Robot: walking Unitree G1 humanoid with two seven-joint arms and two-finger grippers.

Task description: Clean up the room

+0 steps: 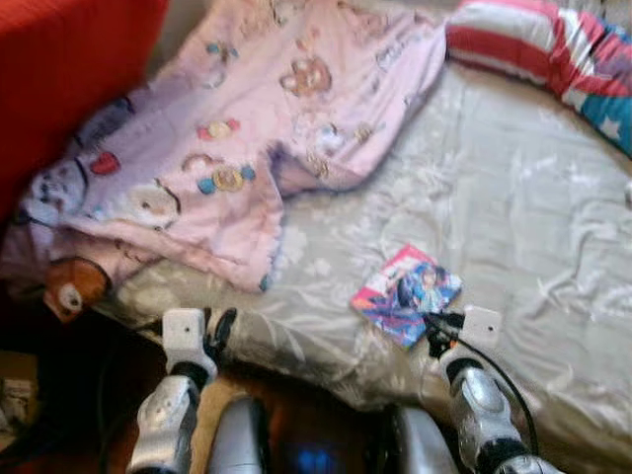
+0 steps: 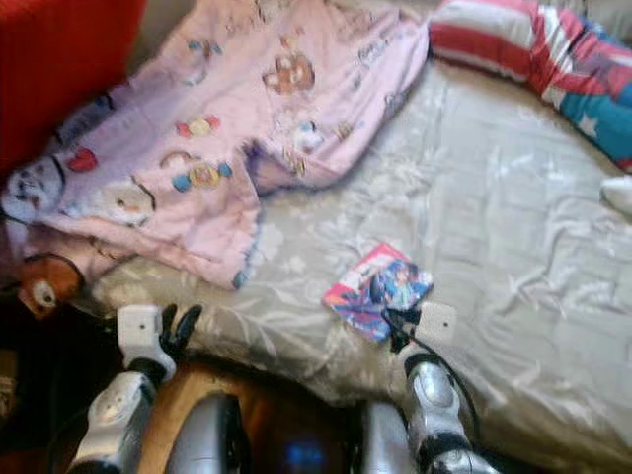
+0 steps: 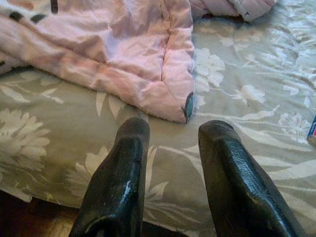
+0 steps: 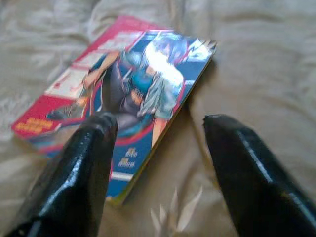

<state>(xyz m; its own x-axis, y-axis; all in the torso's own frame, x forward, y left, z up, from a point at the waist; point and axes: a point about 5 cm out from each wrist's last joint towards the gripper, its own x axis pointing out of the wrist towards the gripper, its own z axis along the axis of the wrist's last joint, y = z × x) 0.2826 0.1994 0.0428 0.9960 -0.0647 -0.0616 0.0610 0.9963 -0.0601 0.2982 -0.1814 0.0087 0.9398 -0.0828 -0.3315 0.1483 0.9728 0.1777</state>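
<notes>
- Right wrist view looks down on a comic book (image 4: 123, 96) lying flat on the grey flowered bedsheet (image 4: 256, 59); the right gripper (image 4: 158, 143) has its two black fingers spread wide, one over the book's lower cover, the other over bare sheet just beside the book's edge, and it holds nothing.
- Head views put that book (image 1: 407, 293) near the front edge of the bed (image 1: 513, 197), with the right gripper (image 1: 441, 326) at its near corner (whether a finger actually touches the cover I cannot tell).
- Left gripper (image 3: 170, 168) is also parted and empty, poised over the sheet close to the corner of the pink quilt (image 3: 123, 54).
- Progress, as I judge it: the tidying looks barely begun. The pink quilt (image 1: 237, 138) lies rumpled across the bed and hangs over its near side, a striped pillow (image 1: 538, 44) sits at the far corner, and a brown bear's face (image 1: 69, 286) is printed on the quilt's drooping edge.
- Likely step in hand: picking up the book, since the open fingers straddle its edge.
- Containers: a cardboard box can be made out on the floor at the lower left, but where the book should go is unclear.
</notes>
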